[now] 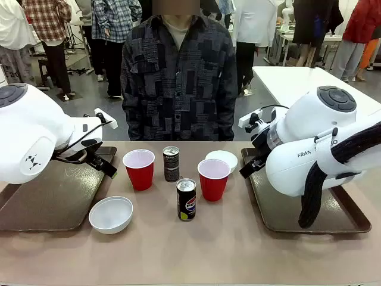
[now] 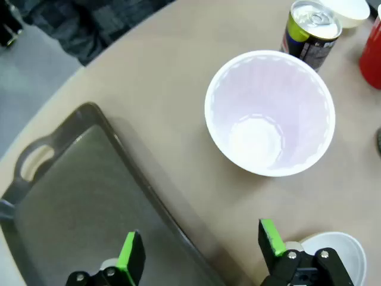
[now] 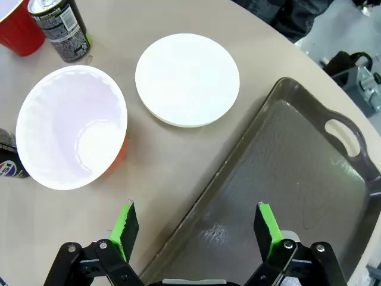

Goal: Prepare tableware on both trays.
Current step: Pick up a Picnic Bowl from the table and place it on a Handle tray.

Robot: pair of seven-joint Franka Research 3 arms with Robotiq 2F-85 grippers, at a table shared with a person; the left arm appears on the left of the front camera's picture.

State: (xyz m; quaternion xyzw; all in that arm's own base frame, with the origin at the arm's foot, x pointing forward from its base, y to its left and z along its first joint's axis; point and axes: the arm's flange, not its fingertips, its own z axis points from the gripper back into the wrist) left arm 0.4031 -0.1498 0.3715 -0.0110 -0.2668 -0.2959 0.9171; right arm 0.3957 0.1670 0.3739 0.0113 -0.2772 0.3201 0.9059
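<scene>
1. I count two red cups (image 1: 139,170) (image 1: 214,179) with white insides
2. I count two small white bowls (image 1: 111,214) (image 1: 221,158)
3. I see two slim dark drink cans (image 1: 171,164) (image 1: 186,199)
4. I see two dark brown trays (image 1: 47,202) (image 1: 280,214)

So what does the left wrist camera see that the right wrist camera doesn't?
Left wrist, not right: the left tray and a white bowl by the left fingers. Right wrist, not left: the right tray by the right fingers. Shared: the left red cup, the right red cup, a dark can and the second white bowl; both pairs of fingers stand open.
</scene>
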